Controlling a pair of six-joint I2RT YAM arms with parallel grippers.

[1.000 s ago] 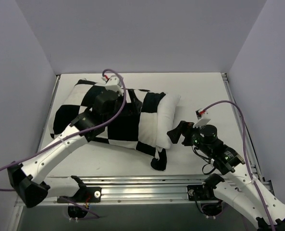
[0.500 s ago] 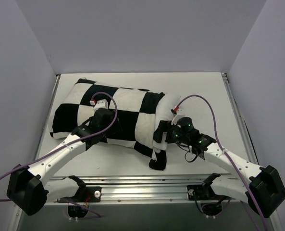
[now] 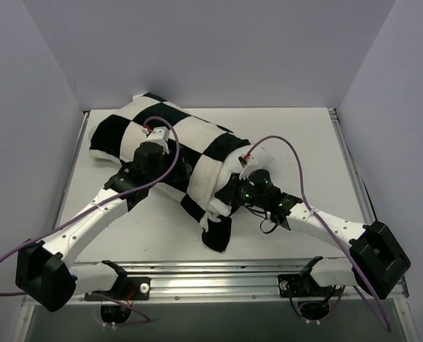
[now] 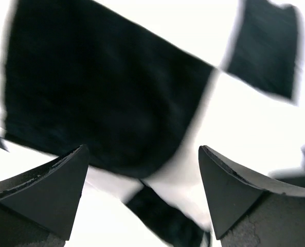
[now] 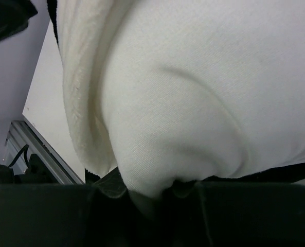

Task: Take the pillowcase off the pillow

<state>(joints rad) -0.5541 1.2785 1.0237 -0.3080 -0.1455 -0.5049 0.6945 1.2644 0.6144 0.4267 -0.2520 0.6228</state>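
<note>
White pillow [image 5: 193, 103] sits pinched in the right gripper [image 5: 149, 198]; the left gripper [image 4: 142, 149] gapes over the pillowcase [image 4: 90, 98].

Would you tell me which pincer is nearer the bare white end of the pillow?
Right. The right pincer grips the pillow there; the left pincer hangs open over the checkered pillowcase.

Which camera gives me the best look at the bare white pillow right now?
Right wrist: the pillow fills the frame, pinched in the right claw. Top external shows only its white end by that claw; left wrist shows only the pillowcase.
</note>
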